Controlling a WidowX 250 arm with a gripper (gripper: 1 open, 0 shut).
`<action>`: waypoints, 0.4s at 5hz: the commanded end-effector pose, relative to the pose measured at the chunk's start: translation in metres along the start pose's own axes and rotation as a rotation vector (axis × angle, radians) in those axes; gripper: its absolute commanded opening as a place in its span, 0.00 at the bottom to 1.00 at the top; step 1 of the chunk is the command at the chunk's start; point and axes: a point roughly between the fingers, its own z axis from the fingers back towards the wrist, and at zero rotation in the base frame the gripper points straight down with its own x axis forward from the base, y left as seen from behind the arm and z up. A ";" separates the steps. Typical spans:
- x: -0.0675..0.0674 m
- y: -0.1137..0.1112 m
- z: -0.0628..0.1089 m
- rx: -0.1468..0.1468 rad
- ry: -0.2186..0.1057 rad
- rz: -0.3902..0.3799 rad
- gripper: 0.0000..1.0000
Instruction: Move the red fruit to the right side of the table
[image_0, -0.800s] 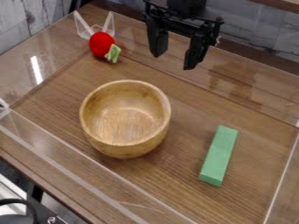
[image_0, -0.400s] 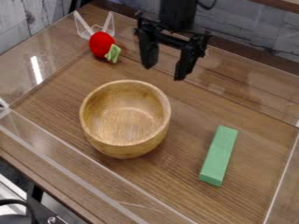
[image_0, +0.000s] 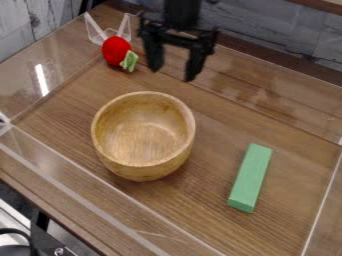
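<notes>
The table (image_0: 287, 110) holds red fruit (image_0: 118, 49), wooden bowl (image_0: 143, 134), green block (image_0: 250, 177)

Evenly and softly lit, fairly bright. Pale glare streaking the clear plastic walls (image_0: 54, 62) left of the wooden bowl (image_0: 143, 133). Faint shadow beneath that bowl. Low resolution, slightly soft throughout.

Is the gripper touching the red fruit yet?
Apart. The camera view shows the open gripper beside the red fruit, with bare table between its nearest finger and the fruit.

Single arm, black gripper (image_0: 175, 62) pointing straight down. Jaws spread wide, apparently empty. Upper wrist cut off by frame edge.
</notes>
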 end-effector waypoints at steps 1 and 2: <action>0.010 0.033 -0.001 -0.010 -0.071 0.043 1.00; 0.020 0.070 -0.015 -0.028 -0.102 0.091 1.00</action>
